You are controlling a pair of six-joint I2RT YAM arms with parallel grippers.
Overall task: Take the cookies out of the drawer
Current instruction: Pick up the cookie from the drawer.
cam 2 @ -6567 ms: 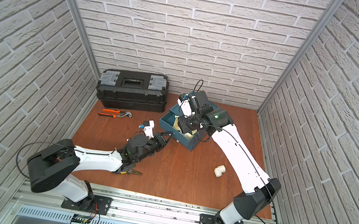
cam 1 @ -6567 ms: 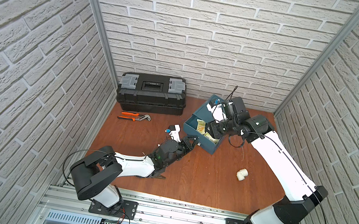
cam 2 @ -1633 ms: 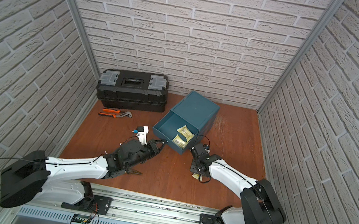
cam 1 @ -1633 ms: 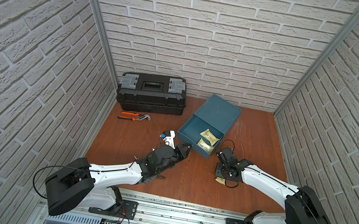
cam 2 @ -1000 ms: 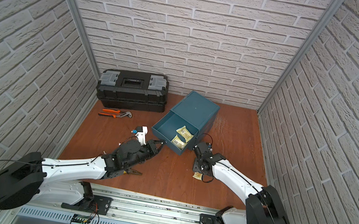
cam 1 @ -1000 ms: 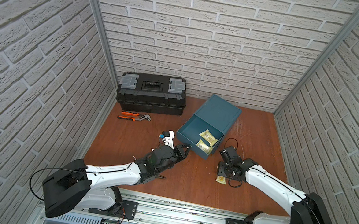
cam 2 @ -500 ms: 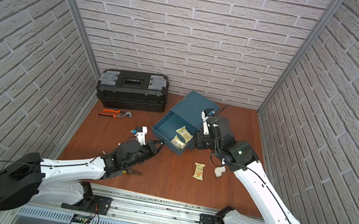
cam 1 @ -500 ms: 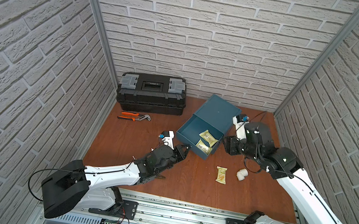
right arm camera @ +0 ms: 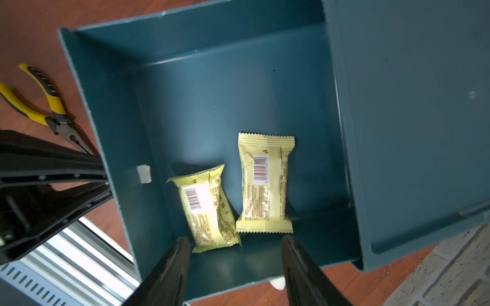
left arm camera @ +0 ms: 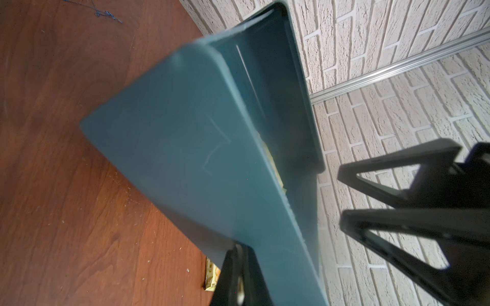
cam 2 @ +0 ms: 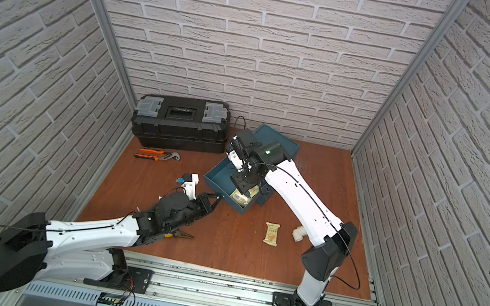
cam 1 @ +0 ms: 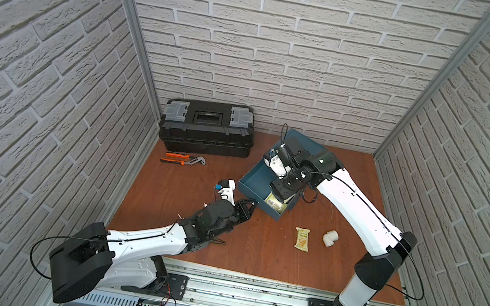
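Cookies [right arm camera: 261,185]: two in drawer [right arm camera: 185,79], partly hidden under half-open, empty right claw [right arm camera: 235,238]; left claw [cam 1: 251,204] closed.

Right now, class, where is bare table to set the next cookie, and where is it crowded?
Bare: between pliers and left arm; between the loose cookie and front rail. Crowded: around the drawer, with left claw and pipe elbow.

The toolbox [cam 1: 207,129] stands in the back left corner of the table [cam 1: 253,256], with the pliers [cam 1: 182,159] just before it. Right of it, at the back edge, stands the cabinet [cam 2: 288,146]; its drawer [cam 1: 252,178] is pulled out toward the front left. Two cookies [right arm camera: 263,185] lie side by side in the drawer. A third cookie [cam 1: 302,239] lies on the table before the drawer, the pipe elbow [cam 1: 330,238] just right of it.
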